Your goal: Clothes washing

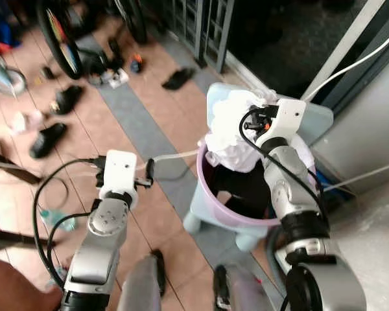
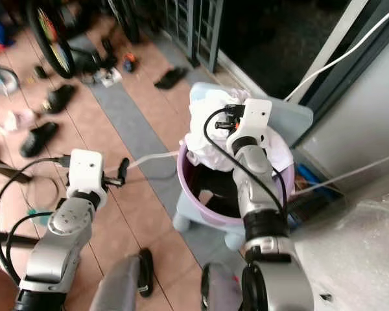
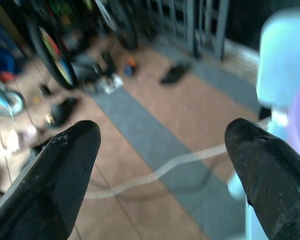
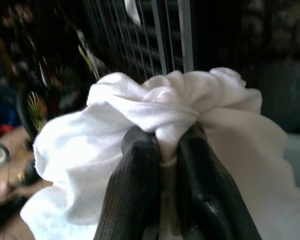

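Before us, open tiled floor (image 1: 165, 113) left of the purple basin (image 1: 211, 197); sandals (image 1: 48, 139) and bicycle wheels (image 1: 58, 39) crowd beyond.

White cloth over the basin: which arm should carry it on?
Right. The right gripper is already shut on the white cloth, holding it above the purple basin. The left gripper is open over the floor, beside the basin.

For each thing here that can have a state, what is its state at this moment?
Right tool: shut on the white cloth.
White cloth: bunched, pinched, lifted above the basin.
Purple basin: upright on the pale blue stool, with dark laundry inside.
Left tool: open, holding nothing, over the tiled floor.
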### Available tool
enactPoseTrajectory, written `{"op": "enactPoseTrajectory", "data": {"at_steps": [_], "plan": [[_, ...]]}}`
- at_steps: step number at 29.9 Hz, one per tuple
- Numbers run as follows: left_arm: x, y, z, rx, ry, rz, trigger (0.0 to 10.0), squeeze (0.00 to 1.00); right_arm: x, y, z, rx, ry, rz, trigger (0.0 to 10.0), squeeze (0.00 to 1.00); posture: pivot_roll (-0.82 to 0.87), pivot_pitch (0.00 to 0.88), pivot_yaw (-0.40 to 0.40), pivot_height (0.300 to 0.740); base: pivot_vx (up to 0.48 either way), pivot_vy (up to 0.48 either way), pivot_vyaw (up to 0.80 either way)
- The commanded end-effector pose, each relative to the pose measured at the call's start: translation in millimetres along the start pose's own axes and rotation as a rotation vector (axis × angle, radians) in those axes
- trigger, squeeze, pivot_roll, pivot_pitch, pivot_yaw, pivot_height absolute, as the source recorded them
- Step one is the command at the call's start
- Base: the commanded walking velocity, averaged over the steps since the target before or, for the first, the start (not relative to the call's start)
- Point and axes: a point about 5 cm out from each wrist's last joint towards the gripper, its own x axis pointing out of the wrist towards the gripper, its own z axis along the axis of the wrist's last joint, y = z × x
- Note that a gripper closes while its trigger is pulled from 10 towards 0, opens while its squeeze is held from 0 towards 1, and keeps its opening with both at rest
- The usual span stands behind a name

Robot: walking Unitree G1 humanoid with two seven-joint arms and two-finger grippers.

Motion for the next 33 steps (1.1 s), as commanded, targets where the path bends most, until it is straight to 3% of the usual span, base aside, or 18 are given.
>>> {"op": "enactPoseTrajectory", "data": {"at_steps": [1,5,6,7,8,9,13,23,33], "plan": [[4.6,4.6,-6.1,-0.008,0.009,0.029,10.0,0.0,-13.6,1.4,22.8,-0.048,-0.106,-0.009,0.0,0.0,-0.01,0.0,0.055,0.74,0.0,0.0,0.0],[7.2,0.1,-7.1,-0.003,-0.007,0.022,10.0,0.0,-32.8,-1.8,19.4,-0.117,-0.117,-0.004,0.0,0.0,-0.02,0.0,0.058,0.74,0.0,0.0,0.0],[7.8,-1.1,-7.7,0.001,-0.011,0.02,10.0,0.0,-36.9,-2.5,17.3,-0.14,-0.108,0.001,1.9,0.0,-0.02,0.0,0.058,0.74,0.0,0.0,0.0],[8.5,-3.4,-7.6,0.004,-0.017,0.01,10.0,0.0,-41.8,-5.0,12.2,-0.158,-0.092,-0.005,9.3,0.0,-0.03,0.0,0.057,0.74,0.0,0.0,0.0],[8.5,-3.4,-7.6,0.004,-0.017,0.01,10.0,0.0,-41.8,-5.0,12.2,-0.158,-0.092,-0.005,9.3,0.0,-0.03,0.0,0.057,0.74,0.0,0.0,0.0],[10.8,-5.6,-7.0,-0.001,-0.022,-0.001,10.0,0.0,-46.1,-7.3,4.9,-0.166,-0.055,-0.022,10.0,0.0,-0.03,0.0,0.06,0.74,0.0,0.0,0.0],[18.6,-11.1,-3.4,-0.027,-0.046,-0.026,10.0,0.0,-46.7,-6.0,-0.8,-0.171,-0.005,-0.05,10.0,0.0,-0.04,0.0,0.062,0.74,0.0,0.0,-0.73],[18.1,-11.3,-5.2,-0.046,-0.041,-0.021,10.0,0.0,-47.4,-4.0,-1.3,-0.176,0.013,-0.037,10.0,0.0,-0.03,0.0,0.052,0.74,-0.027,0.0,-0.74],[19.2,-11.3,-6.1,-0.049,-0.046,-0.02,10.0,0.0,-46.8,-3.1,-2.6,-0.176,0.029,-0.034,10.0,0.0,-0.03,0.0,0.051,0.74,-0.27,0.0,0.0]]}}
